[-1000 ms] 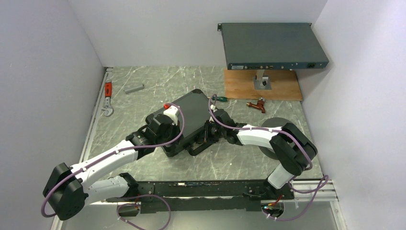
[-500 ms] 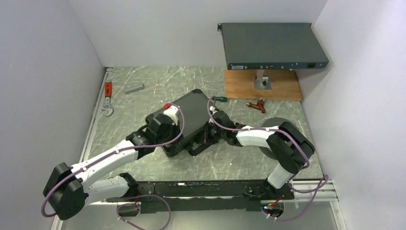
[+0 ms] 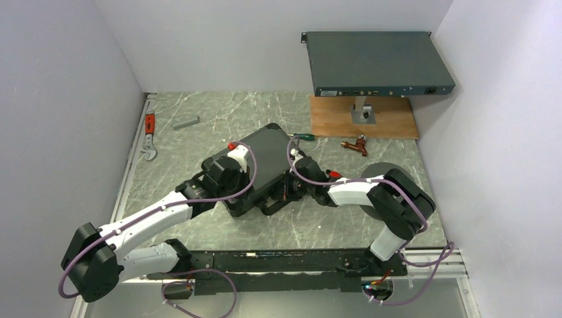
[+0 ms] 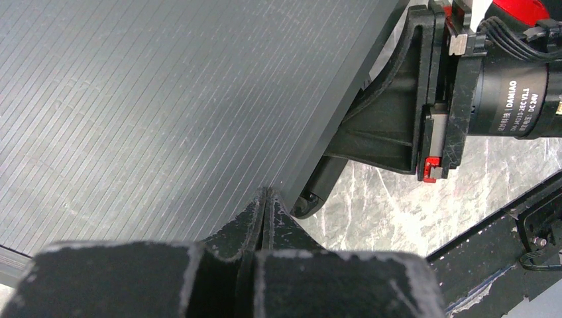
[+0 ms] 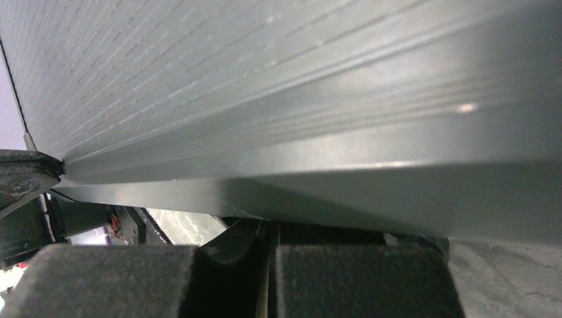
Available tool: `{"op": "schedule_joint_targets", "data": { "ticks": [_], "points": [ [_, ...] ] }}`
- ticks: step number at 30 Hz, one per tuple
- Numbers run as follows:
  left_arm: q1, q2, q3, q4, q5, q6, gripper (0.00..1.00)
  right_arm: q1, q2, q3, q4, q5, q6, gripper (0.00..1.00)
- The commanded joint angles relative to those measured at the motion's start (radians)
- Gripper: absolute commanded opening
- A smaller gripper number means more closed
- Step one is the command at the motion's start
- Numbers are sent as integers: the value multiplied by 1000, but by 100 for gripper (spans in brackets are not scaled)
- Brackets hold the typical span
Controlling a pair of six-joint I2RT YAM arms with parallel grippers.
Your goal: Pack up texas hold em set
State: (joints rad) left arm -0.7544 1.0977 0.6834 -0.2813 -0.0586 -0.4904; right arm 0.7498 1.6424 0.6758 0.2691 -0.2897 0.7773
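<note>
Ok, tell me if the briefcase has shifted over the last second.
No. The briefcase has stayed put: its far corner sits just as close to the wooden board as before.

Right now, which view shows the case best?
Top external: it alone shows the closed case nearly whole, with its outline and position. Left wrist and right wrist are too close: each shows only its ribbed surface and one edge.

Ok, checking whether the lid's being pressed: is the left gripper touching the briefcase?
Cannot tell. In the left wrist view the shut left gripper sits at the briefcase edge, but neither contact nor gap shows plainly.
</note>
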Motion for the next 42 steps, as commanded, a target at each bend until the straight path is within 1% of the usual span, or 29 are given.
{"op": "schedule_joint_targets", "data": {
  "ticks": [1,2,8,15,19,24,27,33,37,42],
  "points": [
    [-23,53,-46,-218,62,5,0,-12,63,-44,77,170,-22,1],
    [-23,53,-47,-217,61,4,0,-11,61,-43,82,175,-28,0],
    [-24,34,-47,-231,61,0,0,-4,15,-77,85,314,-68,0],
    [-25,34,-37,-225,61,0,0,44,-13,-88,102,356,-101,0],
    [-28,19,-30,-231,62,2,0,45,-29,-94,114,342,-107,0],
    [-28,7,-34,-239,61,1,0,45,-50,-65,80,313,-101,0],
    [-27,-1,-41,-243,61,-3,0,45,-90,-25,26,295,-85,0],
    [-26,-9,-48,-240,60,-8,0,45,-182,42,-26,254,-74,0],
    [-28,-1,-48,-236,61,-8,0,45,-195,77,-40,234,-76,1],
    [-29,-7,-48,-240,62,-10,0,45,-199,79,-45,216,-67,1]
  ]
}}
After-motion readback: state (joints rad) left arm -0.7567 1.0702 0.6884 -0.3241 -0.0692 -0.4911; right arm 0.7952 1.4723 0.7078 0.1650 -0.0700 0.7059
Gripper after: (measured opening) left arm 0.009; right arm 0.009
